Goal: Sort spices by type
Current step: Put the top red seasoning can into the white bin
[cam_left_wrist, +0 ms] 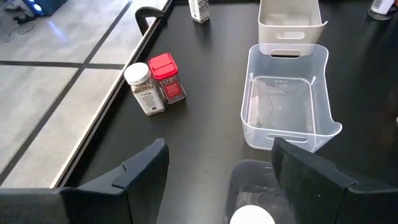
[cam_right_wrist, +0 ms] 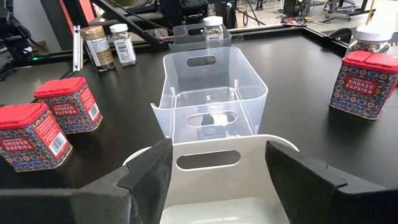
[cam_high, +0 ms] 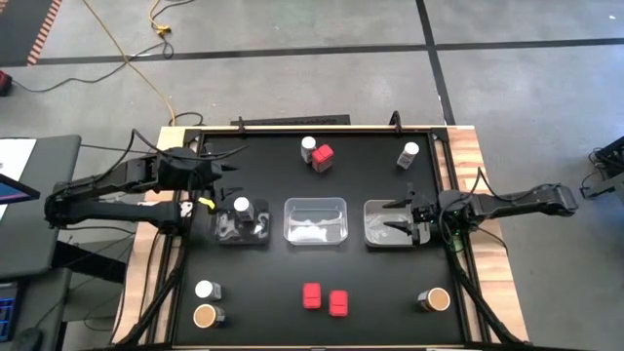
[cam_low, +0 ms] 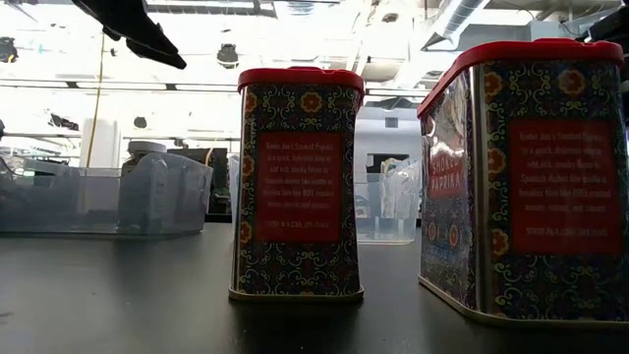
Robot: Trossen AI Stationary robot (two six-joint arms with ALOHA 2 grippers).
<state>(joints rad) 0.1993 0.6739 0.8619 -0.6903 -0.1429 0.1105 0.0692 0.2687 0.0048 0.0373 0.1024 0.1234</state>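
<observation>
Three trays stand in a row mid-table. The left tray holds a white-capped jar. The middle tray and right tray hold no spices. My left gripper is open and empty by the left tray's far-left corner; the jar's cap shows between its fingers. My right gripper is open and empty over the right tray's right end. A white-capped jar and a red tin stand at the far middle.
Another white-capped jar stands far right. Near left stand a white-capped jar and a tan-topped jar. Two red tins stand near the front edge, and a tan-topped jar near right.
</observation>
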